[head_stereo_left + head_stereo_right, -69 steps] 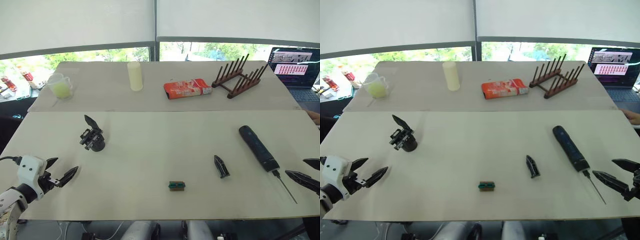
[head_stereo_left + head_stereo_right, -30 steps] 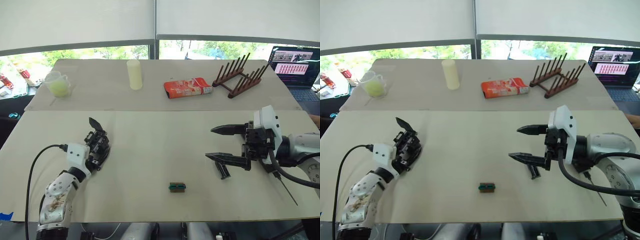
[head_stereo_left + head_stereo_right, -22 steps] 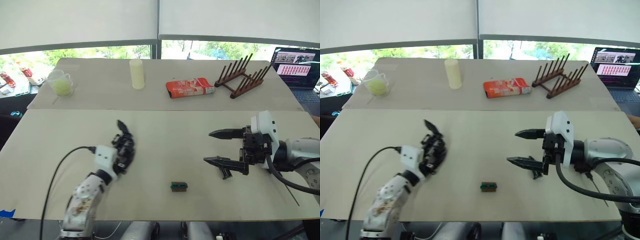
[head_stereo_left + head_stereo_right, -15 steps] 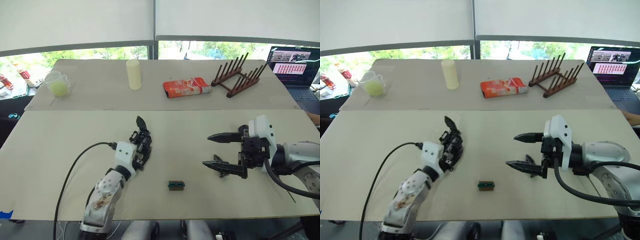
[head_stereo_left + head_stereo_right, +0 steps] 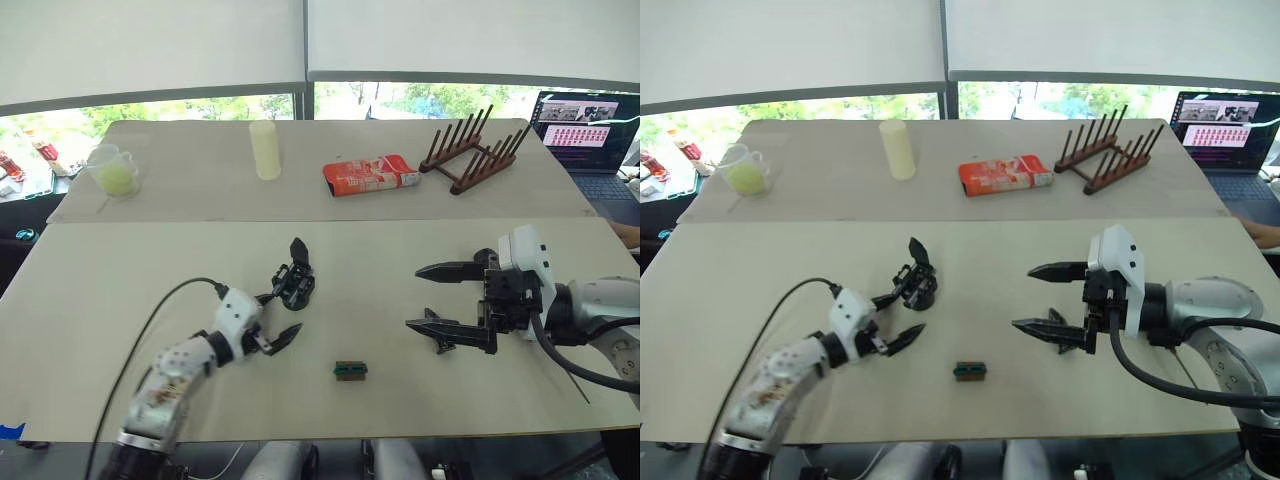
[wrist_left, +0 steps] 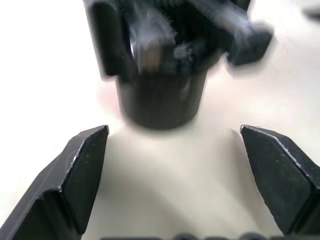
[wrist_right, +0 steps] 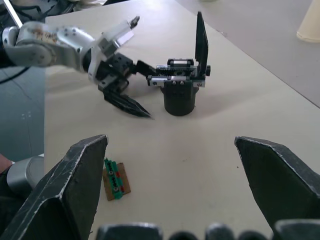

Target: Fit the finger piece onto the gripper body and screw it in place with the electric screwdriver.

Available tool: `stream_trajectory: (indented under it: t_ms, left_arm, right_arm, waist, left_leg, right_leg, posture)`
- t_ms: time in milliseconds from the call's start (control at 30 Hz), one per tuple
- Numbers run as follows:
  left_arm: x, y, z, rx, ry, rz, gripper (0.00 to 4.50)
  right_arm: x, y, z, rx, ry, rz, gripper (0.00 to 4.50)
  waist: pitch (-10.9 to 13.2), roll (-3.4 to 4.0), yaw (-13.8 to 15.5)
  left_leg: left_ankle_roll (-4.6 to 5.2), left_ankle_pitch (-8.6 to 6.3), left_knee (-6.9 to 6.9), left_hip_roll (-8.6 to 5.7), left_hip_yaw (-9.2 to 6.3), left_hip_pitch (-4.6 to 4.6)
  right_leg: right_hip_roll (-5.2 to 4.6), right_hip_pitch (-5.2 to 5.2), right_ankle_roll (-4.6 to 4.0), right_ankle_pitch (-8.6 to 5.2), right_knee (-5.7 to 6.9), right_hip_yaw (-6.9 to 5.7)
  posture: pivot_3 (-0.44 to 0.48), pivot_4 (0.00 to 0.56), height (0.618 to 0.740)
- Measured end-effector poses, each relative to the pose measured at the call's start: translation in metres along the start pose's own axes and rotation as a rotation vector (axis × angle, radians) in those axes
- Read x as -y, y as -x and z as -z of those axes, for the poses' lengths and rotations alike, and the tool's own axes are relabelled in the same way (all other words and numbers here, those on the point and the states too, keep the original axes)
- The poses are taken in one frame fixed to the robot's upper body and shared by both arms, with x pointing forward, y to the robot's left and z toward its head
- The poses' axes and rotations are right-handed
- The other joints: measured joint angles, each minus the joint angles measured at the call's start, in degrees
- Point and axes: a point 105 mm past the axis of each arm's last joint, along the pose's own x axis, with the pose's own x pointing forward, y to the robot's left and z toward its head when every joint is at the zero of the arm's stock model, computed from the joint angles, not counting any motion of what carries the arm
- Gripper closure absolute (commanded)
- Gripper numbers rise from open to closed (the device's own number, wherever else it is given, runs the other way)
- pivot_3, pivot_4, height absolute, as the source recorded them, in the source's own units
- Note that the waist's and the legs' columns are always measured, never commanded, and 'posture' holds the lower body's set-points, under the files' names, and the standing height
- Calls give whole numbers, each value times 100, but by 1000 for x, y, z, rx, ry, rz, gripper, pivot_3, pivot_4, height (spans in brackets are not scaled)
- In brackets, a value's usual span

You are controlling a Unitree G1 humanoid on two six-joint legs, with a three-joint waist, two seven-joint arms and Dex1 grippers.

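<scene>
2 grippers stand wide open and empty. The left gripper [image 5: 271,317] sits just near and left of the gripper body [image 5: 295,283], which stands upright at mid-table, apart from its fingers. The right gripper [image 5: 440,297] hovers right of centre, its near finger over the finger piece [image 5: 437,340].

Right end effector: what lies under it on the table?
The finger piece lies under the open right end effector, partly covered by its lower finger. The screwdriver is hidden behind the arm; only its bit and the far end of its handle show.
</scene>
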Motion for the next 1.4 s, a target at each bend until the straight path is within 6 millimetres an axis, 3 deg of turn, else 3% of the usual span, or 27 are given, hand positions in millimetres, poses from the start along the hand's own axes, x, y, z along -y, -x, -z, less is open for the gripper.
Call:
stream_trajectory:
  t_ms: [233, 467, 667, 767, 867, 1000, 1100, 1400]
  left_arm:
    - [-12, -20, -15, 34, -84, 237, 26]
    - [-29, -37, -16, 29, -126, 287, 26]
    - [-27, -53, -21, 49, -164, 339, 26]
    - [-22, -55, -19, 52, -148, 376, 886]
    - [-22, -54, -19, 49, -143, 388, 2129]
    - [-19, -46, -17, 50, -121, 346, 2120]
    - [-5, -43, -17, 71, -70, 291, 2120]
    - [21, -71, -62, 163, -25, -11, 2120]
  right_arm:
    - [2, -2, -7, 18, 17, -6, 0]
    - [-3, -4, -6, 17, 18, -16, 0]
    - [-6, -4, -2, 10, 6, -21, 0]
    - [-6, -5, -2, 9, 7, -21, 0]
    - [-7, -5, -2, 9, 11, -22, 0]
    - [-7, -6, -2, 14, 10, -23, 0]
    - [-8, -6, 1, 15, -3, -19, 0]
    - [-17, -9, 8, 16, -24, -26, 0]
  waist:
    - [0, -2, -6]
    - [1, -3, -28]
    - [1, -3, -22]
    - [1, -4, -29]
    - [1, -4, -30]
    - [1, -4, -69]
    - [2, -4, -84]
    - [3, -6, 23]
  left_leg:
    - [4, -2, 12, -7, 2, -3]
    - [6, -1, 15, -2, 0, -6]
    - [8, -3, 33, -6, 1, -9]
    - [10, -3, 32, -4, 1, -10]
    - [10, -2, 33, -3, 1, -10]
    - [11, -3, 30, -2, 0, -12]
    - [39, 12, 29, -2, 0, -17]
    - [10, -3, 56, -4, 1, -43]
  right_leg:
    - [11, 9, -1, 2, -18, -2]
    - [-7, -2, -1, 2, -5, -10]
    - [-12, 7, 0, 3, -7, -6]
    - [-11, 0, 0, 3, -1, -6]
    - [-11, -2, 0, 3, 4, -5]
    - [-10, -6, 0, 3, 4, 5]
    - [-10, -10, 0, 2, 3, 7]
    - [-10, -22, 0, 3, 18, 9]
  posture:
    - [0, 150, 740]
    - [0, 150, 740]
    - [0, 150, 740]
    - [0, 150, 740]
    - [0, 150, 740]
    - [0, 150, 740]
    - [0, 150, 740]
    - [0, 150, 740]
